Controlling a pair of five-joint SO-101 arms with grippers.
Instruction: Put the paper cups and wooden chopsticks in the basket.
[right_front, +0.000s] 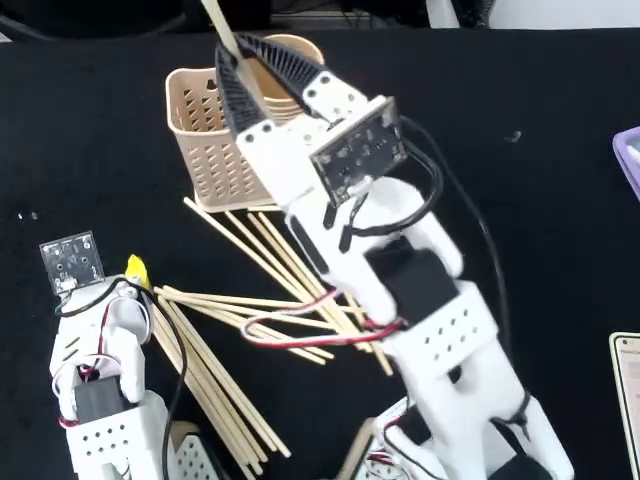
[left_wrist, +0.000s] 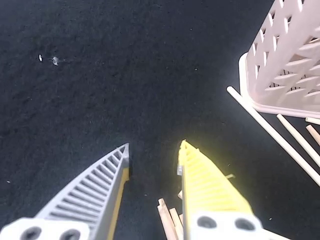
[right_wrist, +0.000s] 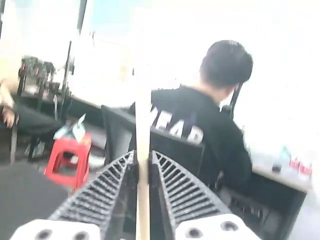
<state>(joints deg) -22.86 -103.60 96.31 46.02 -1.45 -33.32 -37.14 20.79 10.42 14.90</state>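
**R pincer (right_front: 240, 55) clamped on one chopstick (right_wrist: 142, 125), over basket (right_front: 205, 150)**

Black table (right_front: 560, 100) carries the tan slotted basket, upright at far side. R pincer sits over basket's mouth; the held chopstick runs btwn its black fingers & sticks out past the tips. L pincer (left_wrist: 152, 147) is spread apart over bare table, w/ nothing btwn its fingers. Loose chopsticks (right_front: 260, 300) lie fanned on table near basket, a few ends just beside L pincer's yellow finger (left_wrist: 205, 185).

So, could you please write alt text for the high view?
The right gripper, shut on a wooden chopstick, hangs over the beige basket. Many more chopsticks lie scattered on the black table.
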